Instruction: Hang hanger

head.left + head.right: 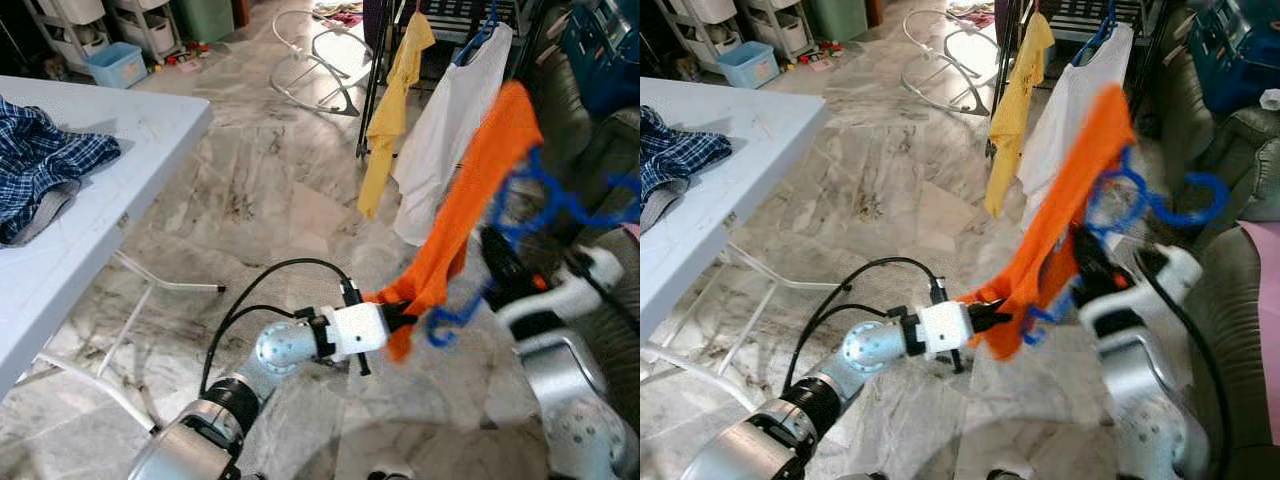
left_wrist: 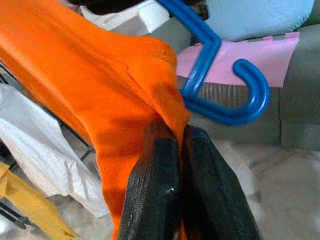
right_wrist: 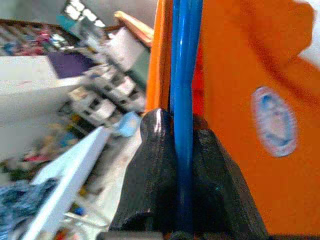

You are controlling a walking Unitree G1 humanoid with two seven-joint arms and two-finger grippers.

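An orange shirt hangs on a blue plastic hanger, held up in front of me and blurred by motion. My left gripper is shut on the shirt's lower hem. My right gripper is shut on the hanger's blue bar, with the shirt draped beside it. The hanger's hook curls free near the shirt. Behind stands a black drying rack carrying a yellow garment and a white shirt on another blue hanger.
A white folding table stands at my left with a blue plaid garment on it. A grey sofa runs along the right. Marble floor lies between table and rack. Storage bins and a white wire frame sit farther back.
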